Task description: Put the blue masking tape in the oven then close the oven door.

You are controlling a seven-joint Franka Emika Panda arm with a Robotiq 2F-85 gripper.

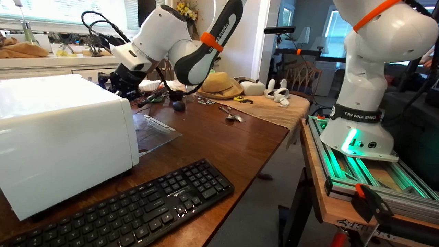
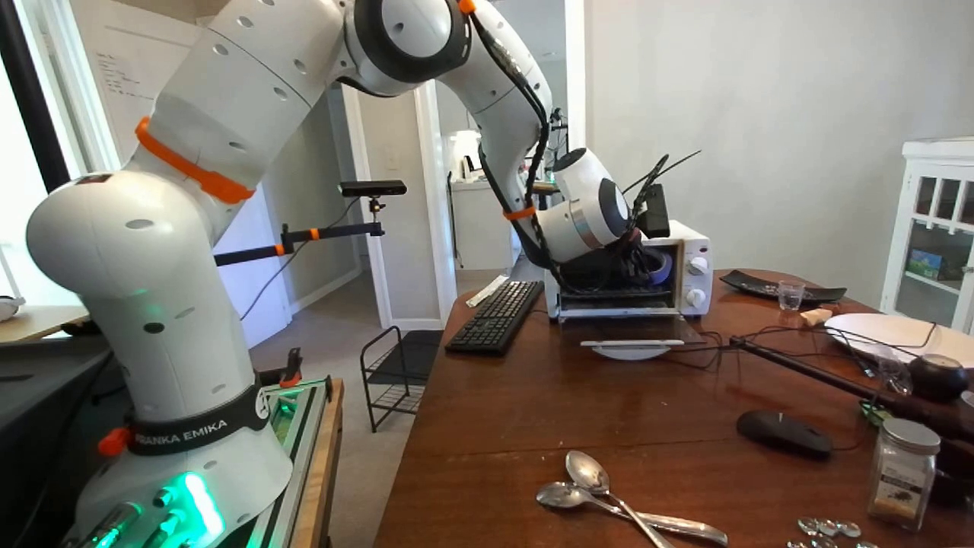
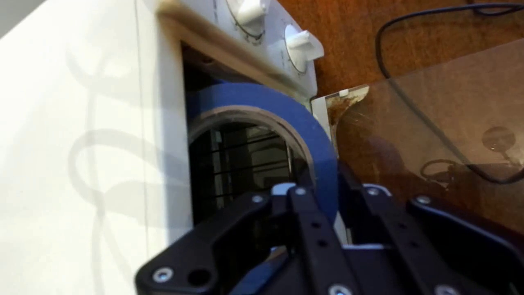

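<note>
Blue masking tape (image 3: 301, 121), one roll: at the mouth of the oven (image 2: 689, 242), towards the end with the knobs (image 2: 695, 298), right-hand in an exterior view; how deep cannot be told. Claw (image 3: 336, 192): clamped across the roll's band, one jaw within the ring, one outside. Oven door (image 2: 624, 329): glass, folded down, on the oven's near side. Keyboard (image 2: 498, 316), black: on the bench (image 2: 487, 426), left of the oven. Spoons (image 2: 587, 470), two, crossed: well nearer. Step in hand, by judgement: insertion. Next move calls for carrying the roll wholly through the mouth, clear of its sides, then letting go and backing out; raising the door comes last.
</note>
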